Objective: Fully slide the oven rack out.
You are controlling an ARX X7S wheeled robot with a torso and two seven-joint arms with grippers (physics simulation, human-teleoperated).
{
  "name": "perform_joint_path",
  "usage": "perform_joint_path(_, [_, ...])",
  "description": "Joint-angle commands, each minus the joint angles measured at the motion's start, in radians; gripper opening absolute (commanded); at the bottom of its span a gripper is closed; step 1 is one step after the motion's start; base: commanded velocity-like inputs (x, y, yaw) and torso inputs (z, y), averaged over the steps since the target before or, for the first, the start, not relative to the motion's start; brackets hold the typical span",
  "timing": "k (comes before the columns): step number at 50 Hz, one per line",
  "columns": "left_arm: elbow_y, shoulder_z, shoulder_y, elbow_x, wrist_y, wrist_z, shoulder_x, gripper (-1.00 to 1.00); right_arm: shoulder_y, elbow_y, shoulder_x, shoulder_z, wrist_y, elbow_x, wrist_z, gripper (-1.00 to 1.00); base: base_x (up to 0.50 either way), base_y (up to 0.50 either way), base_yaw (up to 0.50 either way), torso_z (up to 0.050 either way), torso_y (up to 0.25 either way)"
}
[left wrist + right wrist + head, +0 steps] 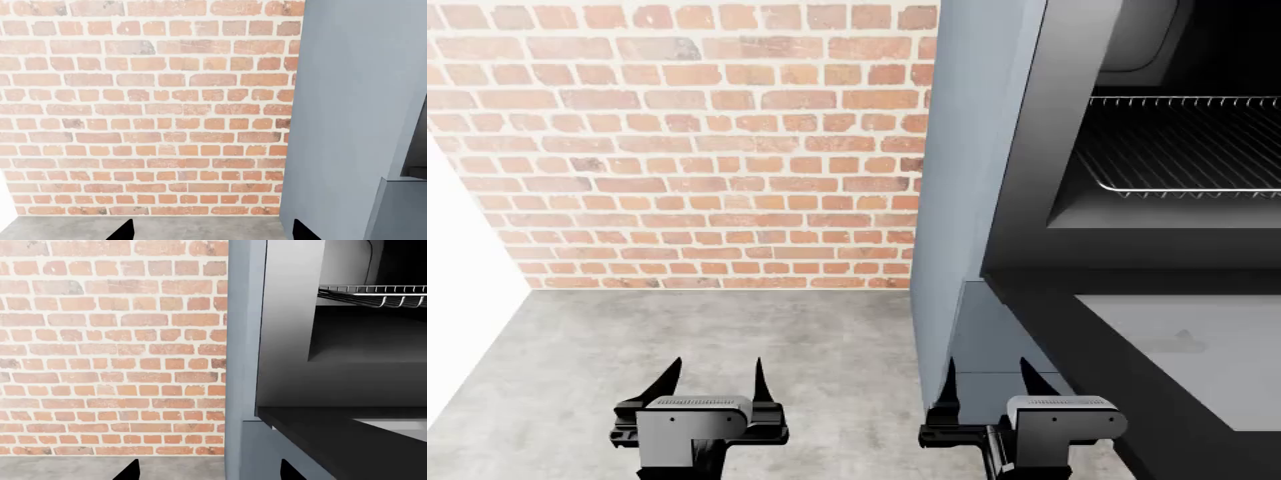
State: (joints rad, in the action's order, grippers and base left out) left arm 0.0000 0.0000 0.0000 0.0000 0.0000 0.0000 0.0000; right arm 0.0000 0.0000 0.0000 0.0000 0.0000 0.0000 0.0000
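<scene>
The oven (974,200) stands at the right with grey-blue sides and a black inside. Its door (1174,350) hangs open and lies flat, glass window up. The oven rack (1188,145), a silver wire grid, sits inside the cavity; its front edge also shows in the right wrist view (373,295). My left gripper (711,385) is open and empty, low over the floor, left of the oven. My right gripper (985,385) is open and empty, low by the oven's front left corner, well below the rack. In the wrist views only fingertips (123,231) (130,471) show.
A red brick wall (694,150) stands behind and left of the oven. Grey concrete floor (694,330) lies below. The oven's side panel (347,115) fills the right of the left wrist view. The open door juts out toward me at the right.
</scene>
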Motion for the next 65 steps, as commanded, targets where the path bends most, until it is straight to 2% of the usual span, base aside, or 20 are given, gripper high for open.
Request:
perform_joint_path(1, [0.0, 0.019, -0.001, -0.014, -0.002, -0.019, -0.016, 1.0, 0.0, 0.0, 0.016, -0.021, 0.0, 0.014, 0.02, 1.0, 0.0, 0.0, 0.0, 0.0, 0.0])
perform_joint_path(14, [-0.002, 0.06, 0.0, -0.053, 0.004, -0.055, -0.051, 1.0, 0.0, 0.002, 0.054, -0.075, -0.011, 0.016, 0.069, 1.0, 0.0, 0.09, 0.0, 0.0, 0.0])
perform_joint_path(24, [0.006, 0.075, 0.001, -0.072, 0.003, -0.074, -0.066, 1.0, -0.003, -0.007, 0.068, -0.089, -0.008, 0.04, 0.085, 1.0, 0.0, 0.49, 0.0, 0.0, 0.0])
perform_joint_path(30, [0.053, 0.078, -0.003, -0.118, -0.086, -0.067, -0.077, 1.0, 0.001, -0.036, 0.076, -0.086, 0.034, 0.079, 0.083, 1.0, 0.0, 0.14, 0.0, 0.0, 0.0])
perform_joint_path(33, [0.168, 0.076, -0.009, -0.146, -0.224, -0.083, -0.087, 1.0, -0.009, -0.152, 0.088, -0.079, 0.145, 0.121, 0.081, 1.0, 0.0, 0.0, 0.0, 0.0, 0.0])
perform_joint_path(41, [0.598, -0.004, -0.135, -0.329, -0.859, -0.16, -0.131, 1.0, 0.031, -0.639, 0.157, -0.041, 0.619, 0.263, 0.113, 1.0, 0.0, 0.0, 0.0, 0.0, 0.0])
perform_joint_path(45, [0.763, -0.123, -0.263, -0.483, -1.188, -0.197, -0.12, 1.0, 0.113, -0.836, 0.177, 0.028, 0.878, 0.385, 0.144, 1.0, 0.0, 0.0, 0.0, 0.0, 0.0])
perform_joint_path(48, [0.896, -0.253, -0.412, -0.604, -1.492, -0.22, -0.094, 1.0, 0.217, -0.97, 0.173, 0.134, 1.115, 0.521, 0.176, 1.0, 0.0, 0.0, 0.0, 0.0, 0.0])
perform_joint_path(49, [0.918, -0.296, -0.46, -0.682, -1.569, -0.258, -0.097, 1.0, 0.261, -1.011, 0.169, 0.176, 1.201, 0.57, 0.189, 1.0, 0.0, 0.0, 0.0, 0.0, 0.0])
perform_joint_path(50, [0.885, -0.327, -0.49, -0.832, -1.57, -0.408, -0.149, 1.0, 0.311, -1.044, 0.17, 0.22, 1.283, 0.634, 0.212, 1.0, 0.0, 0.0, 0.0, 0.0, 0.0])
perform_joint_path(52, [0.795, -0.361, -0.595, -1.132, -1.568, -0.708, -0.262, 1.0, 0.399, -1.047, 0.253, 0.29, 1.339, 0.908, 0.407, 1.0, 0.0, 0.0, 0.0, 0.0, 0.0])
perform_joint_path(54, [0.72, -0.268, -0.702, -1.432, -1.457, -1.008, -0.395, 1.0, 0.517, -1.035, 0.298, 0.406, 1.445, 1.208, 0.63, 1.0, 0.0, 0.0, 0.0, 0.0, 0.0])
perform_joint_path(55, [0.707, -0.22, -0.745, -1.582, -1.401, -1.158, -0.445, 1.0, 0.574, -0.994, 0.348, 0.42, 1.444, 1.358, 0.78, 1.0, 0.0, 0.0, 0.0, 0.0, 0.0])
perform_joint_path(56, [0.696, -0.176, -0.794, -1.732, -1.349, -1.308, -0.49, 1.0, 0.616, -0.958, 0.405, 0.393, 1.406, 1.508, 0.929, 1.0, 0.0, 0.0, 0.0, 0.0, 0.0])
perform_joint_path(57, [0.687, -0.134, -0.845, -1.882, -1.302, -1.396, -0.53, 1.0, 0.657, -0.931, 0.461, 0.356, 1.357, 1.658, 1.038, 1.0, 0.0, 0.0, 0.0, 0.0, 0.0])
perform_joint_path(59, [0.668, -0.074, -0.929, -2.154, -1.23, -1.464, -0.582, 1.0, 0.74, -0.894, 0.557, 0.282, 1.273, 1.907, 1.176, 1.0, 0.0, 0.0, 0.0, 0.0, 0.0])
perform_joint_path(62, [0.65, -0.026, -1.007, -2.23, -1.174, -1.506, -0.625, 1.0, 0.869, -0.854, 0.664, 0.204, 1.2, 2.039, 1.273, 1.0, 0.0, 0.0, 0.0, 0.0, 0.0])
perform_joint_path(65, [0.643, 0.012, -1.059, -2.278, -1.14, -1.527, -0.662, 1.0, 0.959, -0.821, 0.724, 0.152, 1.161, 2.11, 1.318, 1.0, 0.0, 0.0, 0.0, 0.0, 0.0])
